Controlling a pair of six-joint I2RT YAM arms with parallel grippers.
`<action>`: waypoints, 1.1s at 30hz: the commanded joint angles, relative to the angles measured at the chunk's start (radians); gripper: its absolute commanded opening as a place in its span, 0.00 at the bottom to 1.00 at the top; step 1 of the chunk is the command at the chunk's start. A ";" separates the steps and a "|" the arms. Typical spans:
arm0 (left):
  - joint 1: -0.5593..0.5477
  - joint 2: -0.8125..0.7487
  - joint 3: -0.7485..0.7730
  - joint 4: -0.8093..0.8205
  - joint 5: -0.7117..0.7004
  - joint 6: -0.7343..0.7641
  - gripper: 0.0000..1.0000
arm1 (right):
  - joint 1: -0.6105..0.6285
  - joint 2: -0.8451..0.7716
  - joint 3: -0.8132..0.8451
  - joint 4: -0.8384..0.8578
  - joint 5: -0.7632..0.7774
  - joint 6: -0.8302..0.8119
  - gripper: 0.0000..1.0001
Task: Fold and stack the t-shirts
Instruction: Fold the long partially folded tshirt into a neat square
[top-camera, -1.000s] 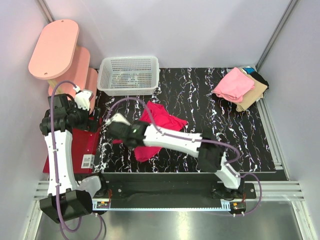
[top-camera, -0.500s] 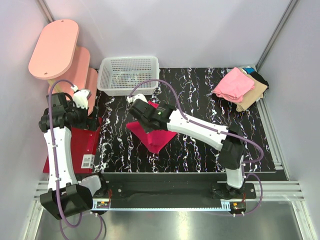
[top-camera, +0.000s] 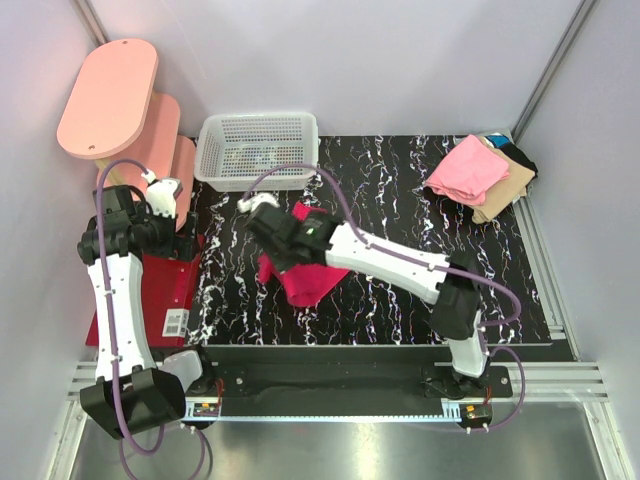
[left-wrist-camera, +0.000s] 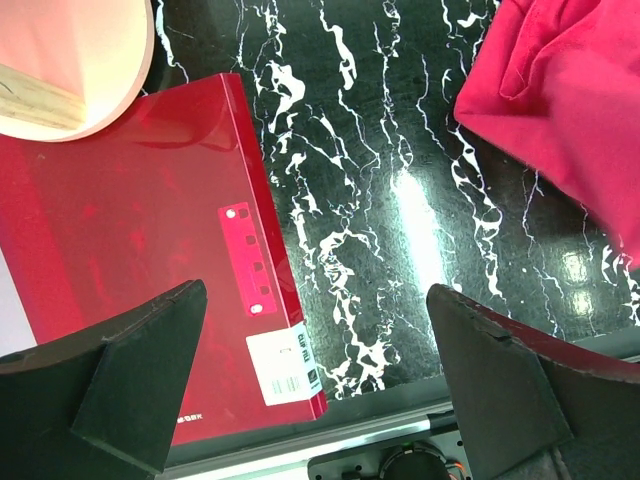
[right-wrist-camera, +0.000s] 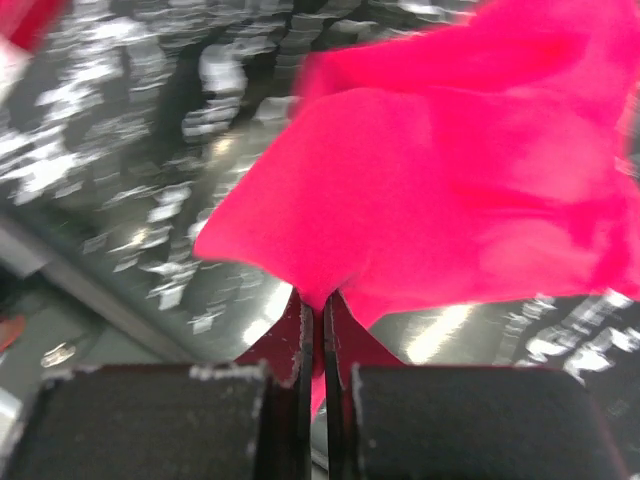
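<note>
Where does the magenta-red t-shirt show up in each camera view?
Top external: magenta-red t-shirt left of centre, below the white basket.
Left wrist: upper right corner.
Right wrist: fills the upper half, pinched by the right gripper.
Shared landmark: black white-veined tabletop.

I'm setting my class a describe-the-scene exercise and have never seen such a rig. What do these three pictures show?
Two robot arms are bolted at a marbled black table. One picture looks down from above; the other two come from cameras on each wrist. The right tool is shut on a red shirt. The left tool is open and empty, over a red folder at its edge. At the back stand a white basket and, far right, a pile of folded shirts.
</note>
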 joint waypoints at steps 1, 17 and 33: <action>0.006 -0.037 0.039 0.020 0.038 -0.007 0.99 | 0.120 0.060 0.165 -0.062 -0.077 -0.011 0.00; 0.004 -0.063 0.018 0.017 0.048 0.021 0.99 | -0.026 0.002 -0.020 0.044 -0.367 0.024 0.00; 0.003 0.018 0.061 -0.017 0.108 0.028 0.99 | -0.372 0.216 -0.115 0.185 -0.568 -0.014 0.11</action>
